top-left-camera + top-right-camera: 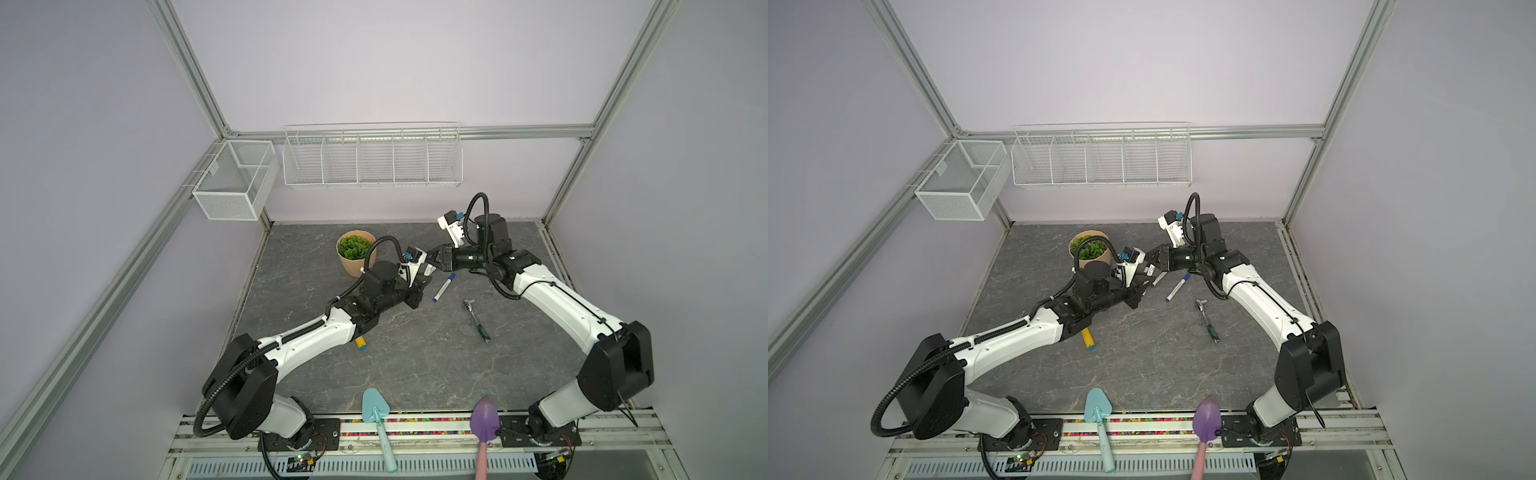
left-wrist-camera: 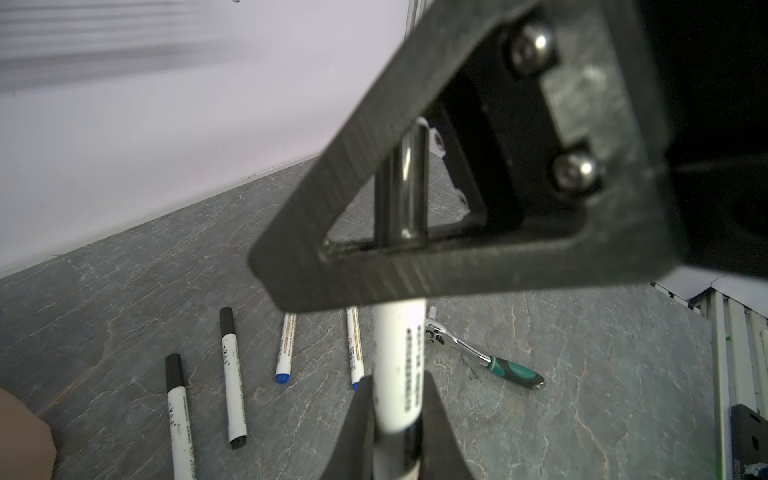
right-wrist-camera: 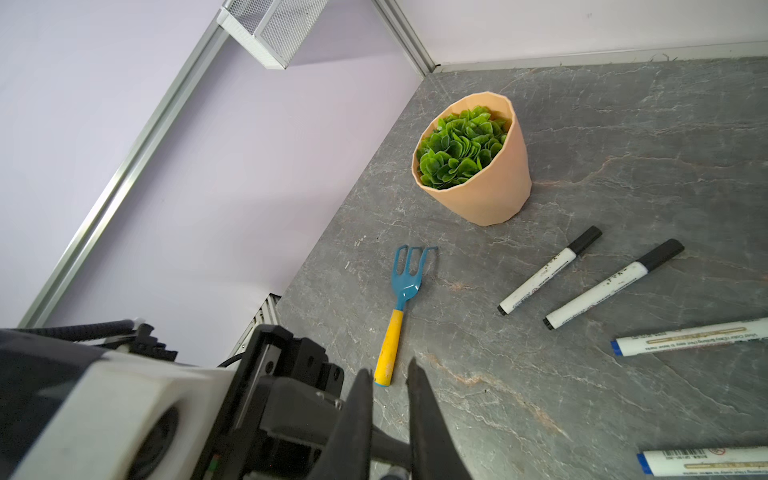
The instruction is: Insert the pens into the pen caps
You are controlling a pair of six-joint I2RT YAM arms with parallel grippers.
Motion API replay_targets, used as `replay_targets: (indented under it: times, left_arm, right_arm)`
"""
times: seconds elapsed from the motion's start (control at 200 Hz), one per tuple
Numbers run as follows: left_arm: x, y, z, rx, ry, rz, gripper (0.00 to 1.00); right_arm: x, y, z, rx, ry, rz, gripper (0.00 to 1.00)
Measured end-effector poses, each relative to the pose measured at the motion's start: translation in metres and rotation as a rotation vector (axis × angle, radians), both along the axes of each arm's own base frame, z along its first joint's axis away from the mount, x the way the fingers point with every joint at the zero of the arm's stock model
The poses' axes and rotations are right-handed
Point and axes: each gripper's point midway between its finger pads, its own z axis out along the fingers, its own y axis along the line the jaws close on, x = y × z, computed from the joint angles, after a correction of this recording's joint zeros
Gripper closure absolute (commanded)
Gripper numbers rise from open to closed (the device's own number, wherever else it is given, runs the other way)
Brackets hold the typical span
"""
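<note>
My left gripper is shut on a white pen with dark barrel print, held above the table. The pen runs up behind a finger of my right gripper, through whose opening a dark glossy pen cap shows in line with the pen. In both top views the two grippers meet tip to tip near the table's back middle. My right gripper has its jaws close together on the cap. Two black-capped pens and two blue-ended pens lie on the table.
A peach pot with a green plant stands behind the left gripper. A green-handled ratchet lies right of centre. A blue rake with a yellow handle lies under the left arm. Teal and purple shovels lie at the front edge.
</note>
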Motion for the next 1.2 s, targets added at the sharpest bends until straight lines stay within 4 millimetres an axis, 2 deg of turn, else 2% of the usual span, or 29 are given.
replay_targets:
  times: [0.33,0.485,0.585,0.75,0.86,0.895,1.035,1.105,1.2]
  left_arm:
    - [0.009,0.0,0.022,-0.085,-0.023,-0.019,1.0]
    - [0.007,-0.001,0.031,-0.143,-0.009,-0.034,1.0]
    - [-0.001,0.002,0.029,-0.183,-0.005,-0.043,1.0]
    - [-0.02,0.002,0.012,-0.214,0.016,-0.028,1.0]
    - [-0.026,0.001,0.005,-0.246,0.023,-0.019,1.0]
    - [-0.026,0.001,0.004,-0.251,0.019,-0.016,1.0]
    - [-0.027,-0.007,-0.006,-0.268,0.002,-0.041,1.0]
    - [-0.03,-0.014,-0.022,-0.254,0.021,-0.063,1.0]
    - [-0.031,-0.016,-0.057,-0.21,0.078,-0.062,1.0]
  right_arm:
    - [0.005,0.003,0.007,0.014,-0.045,-0.006,0.93]
    - [0.004,0.004,0.019,0.031,-0.064,0.0,0.93]
    - [-0.002,0.006,0.021,0.038,-0.045,0.025,0.93]
    - [-0.017,0.007,0.007,0.014,0.043,0.06,0.89]
    - [-0.02,0.008,0.001,-0.003,0.088,0.068,0.8]
    - [-0.019,0.009,0.001,-0.005,0.102,0.07,0.74]
    - [-0.013,0.015,0.017,0.031,0.136,0.07,0.49]
    - [-0.009,0.015,0.029,0.052,0.124,0.063,0.44]
    - [-0.006,0.012,0.041,0.072,0.1,0.048,0.42]
